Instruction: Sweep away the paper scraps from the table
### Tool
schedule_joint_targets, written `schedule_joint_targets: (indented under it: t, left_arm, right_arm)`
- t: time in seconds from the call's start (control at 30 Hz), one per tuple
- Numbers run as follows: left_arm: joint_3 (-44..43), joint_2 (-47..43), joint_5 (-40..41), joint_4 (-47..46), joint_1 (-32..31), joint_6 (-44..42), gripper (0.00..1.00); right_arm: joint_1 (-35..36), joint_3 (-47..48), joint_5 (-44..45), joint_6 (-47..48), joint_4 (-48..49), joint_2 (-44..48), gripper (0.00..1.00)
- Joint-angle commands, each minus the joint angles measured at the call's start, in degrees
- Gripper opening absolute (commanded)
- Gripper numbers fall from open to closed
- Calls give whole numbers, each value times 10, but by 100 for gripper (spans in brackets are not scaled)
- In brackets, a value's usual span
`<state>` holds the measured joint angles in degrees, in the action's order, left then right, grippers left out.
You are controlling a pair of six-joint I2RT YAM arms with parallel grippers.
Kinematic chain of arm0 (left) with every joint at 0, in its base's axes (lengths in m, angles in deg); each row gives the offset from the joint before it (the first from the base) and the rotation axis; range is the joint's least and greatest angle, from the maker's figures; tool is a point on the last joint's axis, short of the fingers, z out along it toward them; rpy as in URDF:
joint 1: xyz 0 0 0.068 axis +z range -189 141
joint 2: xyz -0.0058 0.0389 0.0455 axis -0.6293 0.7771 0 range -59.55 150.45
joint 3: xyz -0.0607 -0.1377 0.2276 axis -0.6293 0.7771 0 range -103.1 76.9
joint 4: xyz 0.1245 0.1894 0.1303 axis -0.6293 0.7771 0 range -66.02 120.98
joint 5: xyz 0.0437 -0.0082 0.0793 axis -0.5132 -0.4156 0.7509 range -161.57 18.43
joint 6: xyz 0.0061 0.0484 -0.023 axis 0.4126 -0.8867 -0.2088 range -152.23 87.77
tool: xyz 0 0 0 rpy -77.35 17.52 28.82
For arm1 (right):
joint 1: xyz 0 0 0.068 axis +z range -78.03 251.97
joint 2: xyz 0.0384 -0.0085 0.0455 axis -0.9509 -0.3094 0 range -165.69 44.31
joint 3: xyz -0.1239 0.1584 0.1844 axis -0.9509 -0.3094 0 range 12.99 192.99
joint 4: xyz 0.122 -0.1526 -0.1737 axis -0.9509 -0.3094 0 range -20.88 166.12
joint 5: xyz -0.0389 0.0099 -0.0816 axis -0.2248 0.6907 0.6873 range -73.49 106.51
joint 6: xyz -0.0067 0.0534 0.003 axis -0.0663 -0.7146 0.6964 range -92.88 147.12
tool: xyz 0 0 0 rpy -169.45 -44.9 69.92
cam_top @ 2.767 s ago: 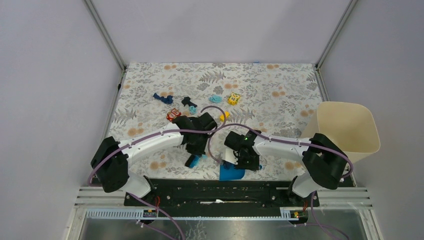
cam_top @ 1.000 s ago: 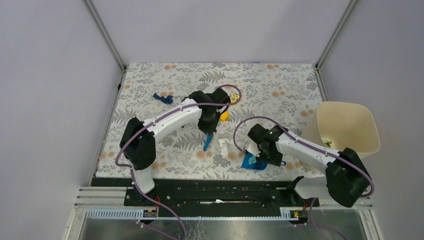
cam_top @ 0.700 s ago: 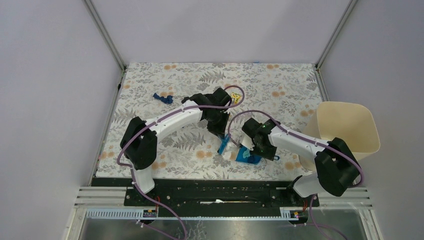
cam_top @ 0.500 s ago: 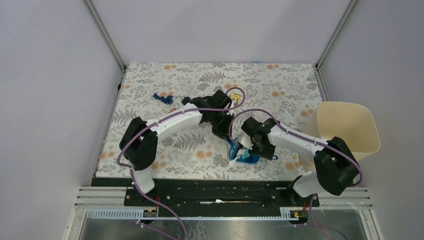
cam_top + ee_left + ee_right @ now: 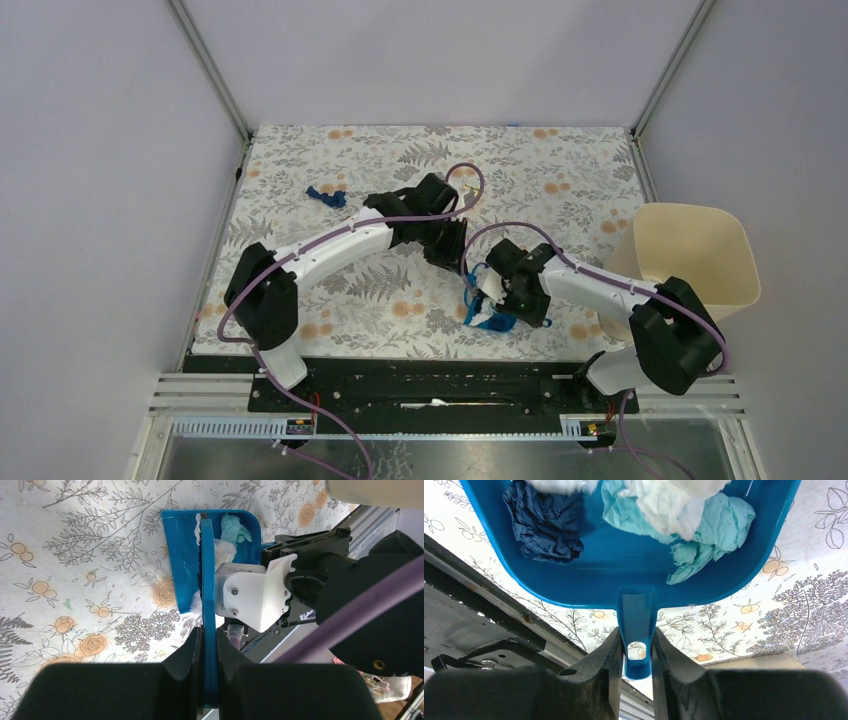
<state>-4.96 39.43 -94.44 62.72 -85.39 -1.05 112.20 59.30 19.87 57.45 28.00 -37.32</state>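
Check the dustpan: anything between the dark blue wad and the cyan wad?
Right wrist view: only a bare strip of dustpan floor separates the dark blue wad from the cyan wad.

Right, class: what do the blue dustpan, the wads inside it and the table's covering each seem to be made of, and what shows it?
Dustpan: probably moulded plastic, smooth and slightly glossy; light sheens on its one-piece handle and walls.
Paper scraps: thin crumpled paper, perhaps tissue, matte, with sharp creases.
Table covering: seemingly printed cloth, matte, ferns and flowers; coated fabric cannot be excluded.
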Motion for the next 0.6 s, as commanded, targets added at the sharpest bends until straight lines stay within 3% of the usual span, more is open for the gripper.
schedule_joint_targets:
  t: [0.0, 0.57]
  left_arm:
    - [-19, -43, 24, -58, -1, 12, 0]
    - [-36, -68, 79, 6, 2, -1, 0]
  right_arm:
    - [-1, -16, -21, -6, 14, 19, 0]
    - [-1, -56, -17, -11, 84, 85, 0]
